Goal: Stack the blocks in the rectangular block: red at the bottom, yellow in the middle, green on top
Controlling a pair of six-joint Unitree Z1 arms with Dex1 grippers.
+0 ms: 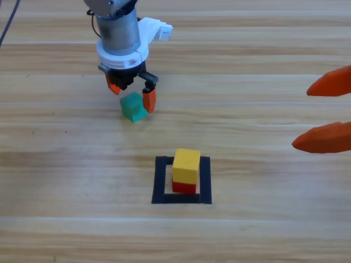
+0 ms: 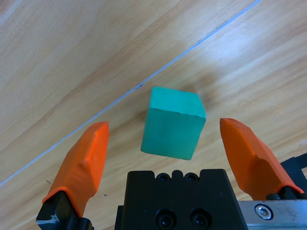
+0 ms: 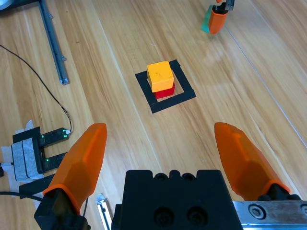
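The green cube (image 1: 133, 107) (image 2: 173, 123) rests on the wood up and left of the black tape rectangle (image 1: 160, 181) (image 3: 187, 88). My left gripper (image 1: 131, 94) (image 2: 165, 143) hangs over it, open, one jaw on either side and neither touching. Inside the rectangle the yellow cube (image 1: 186, 165) (image 3: 159, 76) sits on the red cube (image 1: 184, 187) (image 3: 165, 91). At the right edge my right gripper (image 1: 323, 112) (image 3: 160, 153) waits open and holds nothing.
In the right wrist view a metal rail (image 3: 52, 40), a thin black cable (image 3: 43, 86) and a small taped device (image 3: 33, 151) lie on the table to the left of the tape rectangle, away from the cubes.
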